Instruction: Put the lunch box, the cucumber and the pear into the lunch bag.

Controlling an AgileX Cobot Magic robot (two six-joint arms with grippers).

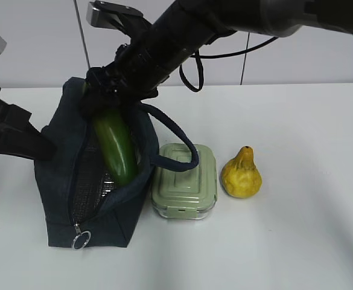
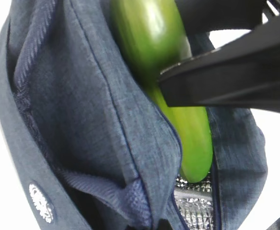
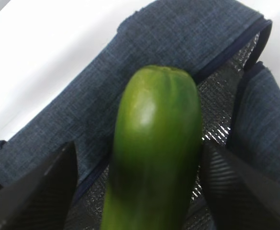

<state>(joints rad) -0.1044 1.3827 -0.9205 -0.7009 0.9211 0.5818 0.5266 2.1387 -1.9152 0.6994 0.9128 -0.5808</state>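
The dark navy lunch bag [image 1: 58, 175] stands open at the left, silvery lining showing. The cucumber [image 1: 116, 148] slants down into its mouth, lower end inside. My right gripper [image 1: 104, 106] reaches across and sits at the cucumber's upper end. In the right wrist view its jaws stand wide either side of the cucumber [image 3: 154, 143], with bag fabric [image 3: 178, 33] showing in the left gap. My left gripper [image 1: 40, 148] pinches the bag's left rim, and the fabric [image 2: 82, 96] bunches at its jaws beside the cucumber [image 2: 187, 139]. The lunch box [image 1: 185, 178] and the pear [image 1: 241, 174] stand right of the bag.
The bag's strap handle [image 1: 176, 136] loops over onto the lunch box lid. The metal ring pull [image 1: 81, 240] hangs at the bag's near end. A black cable [image 1: 191, 75] dangles from the right arm. White table stretches to the right of the pear.
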